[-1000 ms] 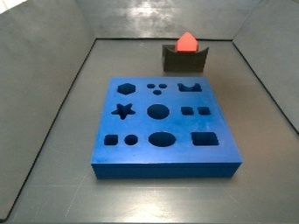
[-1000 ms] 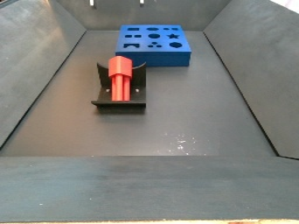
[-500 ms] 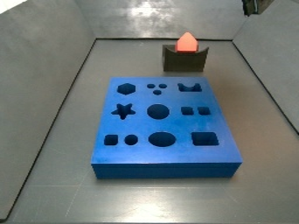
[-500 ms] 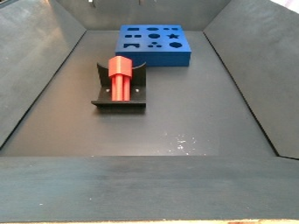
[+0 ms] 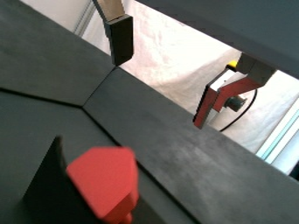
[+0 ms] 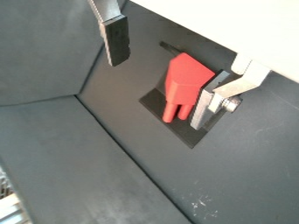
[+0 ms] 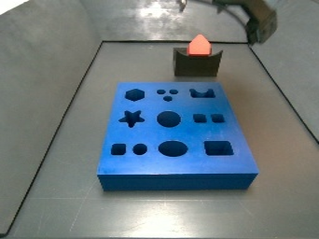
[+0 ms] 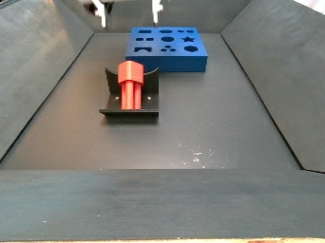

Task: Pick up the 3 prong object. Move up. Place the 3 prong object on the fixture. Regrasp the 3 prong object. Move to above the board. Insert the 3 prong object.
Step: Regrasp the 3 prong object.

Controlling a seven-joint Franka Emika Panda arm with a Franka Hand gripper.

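Observation:
The 3 prong object [image 7: 199,44] is a small red block lying in the notch of the dark fixture [image 7: 197,63], beyond the blue board [image 7: 174,135]. In a side view the object [image 8: 129,84] lies along the fixture [image 8: 129,112], with the board [image 8: 170,47] behind. My gripper [image 8: 128,13] is open and empty, high above the object, not touching it; it also shows in a side view [image 7: 256,23]. Both wrist views show the red object [image 6: 181,83] [image 5: 105,179] below the spread fingers [image 6: 114,39] [image 5: 119,39]. The gripper [image 6: 158,92] [image 5: 163,91] holds nothing.
Sloped grey walls [image 7: 62,93] [image 8: 38,85] enclose the dark floor. The fixture base [image 6: 151,99] lies flat on the floor near the back wall. The board has several shaped holes.
The gripper has come into both side views from the top edge, moving down over the fixture. The red object, fixture and board have not moved.

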